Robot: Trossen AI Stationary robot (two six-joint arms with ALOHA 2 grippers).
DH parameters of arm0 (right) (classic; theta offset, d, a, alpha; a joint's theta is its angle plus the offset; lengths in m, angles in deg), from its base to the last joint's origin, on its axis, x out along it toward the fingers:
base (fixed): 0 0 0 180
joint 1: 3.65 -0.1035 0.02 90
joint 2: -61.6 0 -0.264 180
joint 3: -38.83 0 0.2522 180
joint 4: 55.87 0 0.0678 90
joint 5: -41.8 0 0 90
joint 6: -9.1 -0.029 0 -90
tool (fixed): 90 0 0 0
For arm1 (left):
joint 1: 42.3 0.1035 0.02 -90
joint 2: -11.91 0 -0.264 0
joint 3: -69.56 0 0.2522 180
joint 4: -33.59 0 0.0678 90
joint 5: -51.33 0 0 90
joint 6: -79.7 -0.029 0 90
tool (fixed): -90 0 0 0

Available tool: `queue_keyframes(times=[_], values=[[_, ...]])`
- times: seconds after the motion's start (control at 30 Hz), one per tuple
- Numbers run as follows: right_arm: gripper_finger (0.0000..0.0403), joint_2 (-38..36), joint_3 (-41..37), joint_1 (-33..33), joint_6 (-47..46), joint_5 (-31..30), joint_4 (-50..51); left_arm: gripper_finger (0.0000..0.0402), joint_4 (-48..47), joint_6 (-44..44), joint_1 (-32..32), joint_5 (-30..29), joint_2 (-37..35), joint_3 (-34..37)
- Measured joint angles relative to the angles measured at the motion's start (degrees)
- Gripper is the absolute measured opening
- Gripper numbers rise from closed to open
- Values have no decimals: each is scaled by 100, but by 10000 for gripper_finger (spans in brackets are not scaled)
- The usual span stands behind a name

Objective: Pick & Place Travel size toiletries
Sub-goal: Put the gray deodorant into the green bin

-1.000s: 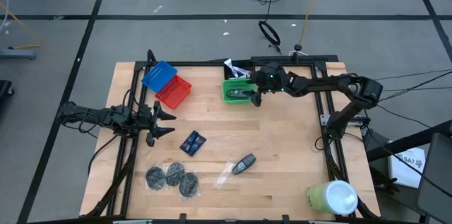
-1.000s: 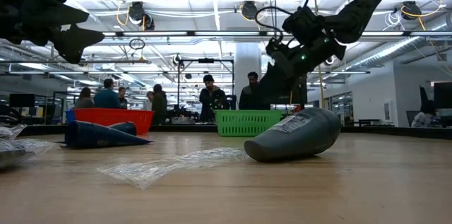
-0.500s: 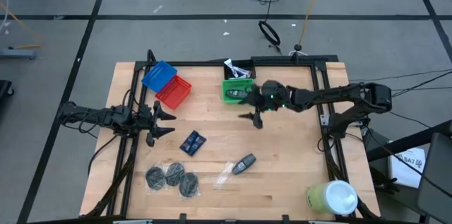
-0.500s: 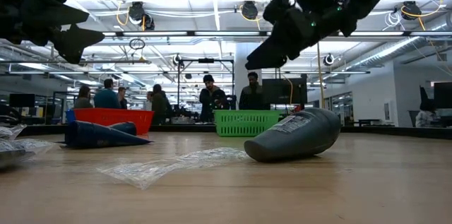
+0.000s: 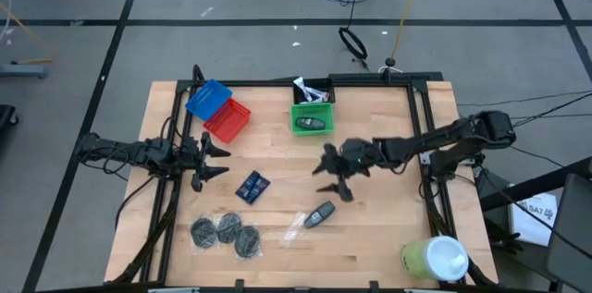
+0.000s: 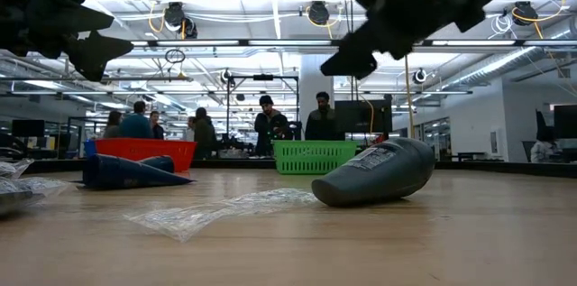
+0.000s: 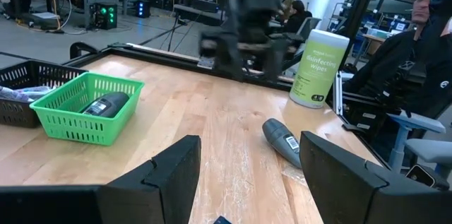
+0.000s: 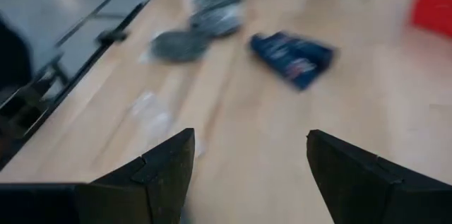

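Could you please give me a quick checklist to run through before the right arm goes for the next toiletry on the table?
1. Right gripper open and empty: ok.
2. Dark grey oval piece lying free on the table, nothing on it: ok.
3. Clear wrapper scrap apart from that piece: not ok, it lies right beside it.
4. Green basket has room, one oval piece inside: ok.
5. Left gripper out of the way, open at the table's left side: ok.

A yellow-green wipes cylinder [image 5: 435, 258] with a white top stands at the tabletop's [image 5: 388, 228] near right corner. A clear plastic wrapper scrap [image 5: 294, 231] lies near the front edge. Beyond the table's far edge, several people [image 6: 266, 124] stand in the room
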Motion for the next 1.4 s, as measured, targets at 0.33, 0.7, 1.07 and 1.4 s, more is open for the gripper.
queue_keyframes(times=[0.33, 0.7, 1.07, 1.4], values=[[266, 7, -122, -1438, 200, -1840, 541, 237, 1, 0, 0, 0, -1, 0], [268, 7, -122, -1679, 334, -2728, 420, 237, 1, 0, 0, -1, 1, 0], [267, 7, -154, -1709, -68, -2691, 351, 237, -1, 0, 0, 1, 1, 0], [267, 9, -689, -1731, -60, -2704, -508, 237, -1, 0, 0, -2, 1, 0]])
